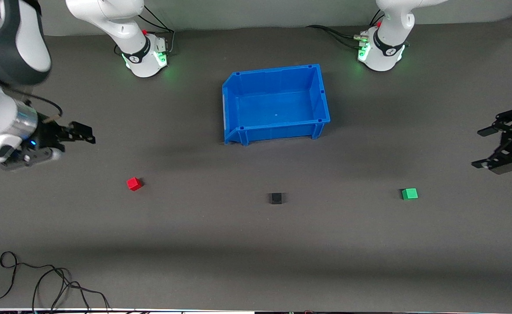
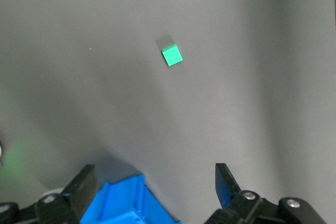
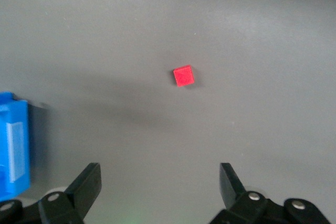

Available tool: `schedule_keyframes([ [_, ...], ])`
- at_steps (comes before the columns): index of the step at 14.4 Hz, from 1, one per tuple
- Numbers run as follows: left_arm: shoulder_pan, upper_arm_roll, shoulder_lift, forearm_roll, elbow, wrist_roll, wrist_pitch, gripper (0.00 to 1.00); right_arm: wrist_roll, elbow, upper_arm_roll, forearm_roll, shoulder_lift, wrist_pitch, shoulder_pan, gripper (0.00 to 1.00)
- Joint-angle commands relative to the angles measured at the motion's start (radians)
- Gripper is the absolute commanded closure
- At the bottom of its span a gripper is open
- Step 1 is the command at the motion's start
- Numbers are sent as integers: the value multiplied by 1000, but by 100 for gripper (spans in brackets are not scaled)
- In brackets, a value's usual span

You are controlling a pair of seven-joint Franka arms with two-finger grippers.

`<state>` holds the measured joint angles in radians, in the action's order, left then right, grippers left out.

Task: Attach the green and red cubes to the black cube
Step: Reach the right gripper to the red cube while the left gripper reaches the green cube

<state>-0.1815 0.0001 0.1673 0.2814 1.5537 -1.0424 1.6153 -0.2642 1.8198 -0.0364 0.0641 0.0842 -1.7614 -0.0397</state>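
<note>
Presently, the left claw (image 1: 502, 146) is held spread wide and empty in the air over the tabletop (image 1: 256, 244) close to the edge at the left arm's end, and the right claw (image 1: 70, 139) is likewise held wide open with nothing in it over the edge at the right arm's end. Nothing has been grasped, so the whole task is judged to be ahead. The green cube (image 1: 410, 193) lies on the tabletop toward the left arm's end, apart from its claw; the red cube (image 1: 134, 183) lies toward the right arm's end, and the black cube (image 1: 276, 198) sits between them, well apart from both and nearer to the front camera than the blue bin (image 1: 277, 126). Several slips may be expected. The cubes are small against the wide fingers, so a descent that is slightly off centre could nudge a cube aside instead of closing on it. The red cube is seen turned at an angle in the right wrist view (image 3: 184, 75), so a corner grip and a twist could result unless the claw is rotated to match. The black cube, being loose, could be pushed away if one coloured cube is pressed on alone. Both arms meeting at the middle could also be brought into collision.
</note>
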Motion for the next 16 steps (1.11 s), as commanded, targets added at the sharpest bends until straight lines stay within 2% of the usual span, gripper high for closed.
schedule_keyframes([
  [1,-18,-6,24,33,2,-181,38,0,-58,31,-8,-4,78,-97,1,0],
  [4,-41,-5,64,68,17,-214,52,0,-59,165,-8,-4,98,-287,-3,0],
  [6,-85,-6,70,145,99,-205,136,0,-61,191,-8,-7,140,-352,-8,0],
  [10,-76,-12,99,200,264,-174,360,0,-63,213,-8,-10,242,-501,-8,0],
  [13,-85,-12,178,315,287,-24,390,0,-76,242,-8,-10,310,-645,-9,0],
  [16,-76,-11,242,338,287,60,431,0,-161,266,-7,-10,356,-739,-8,0],
])
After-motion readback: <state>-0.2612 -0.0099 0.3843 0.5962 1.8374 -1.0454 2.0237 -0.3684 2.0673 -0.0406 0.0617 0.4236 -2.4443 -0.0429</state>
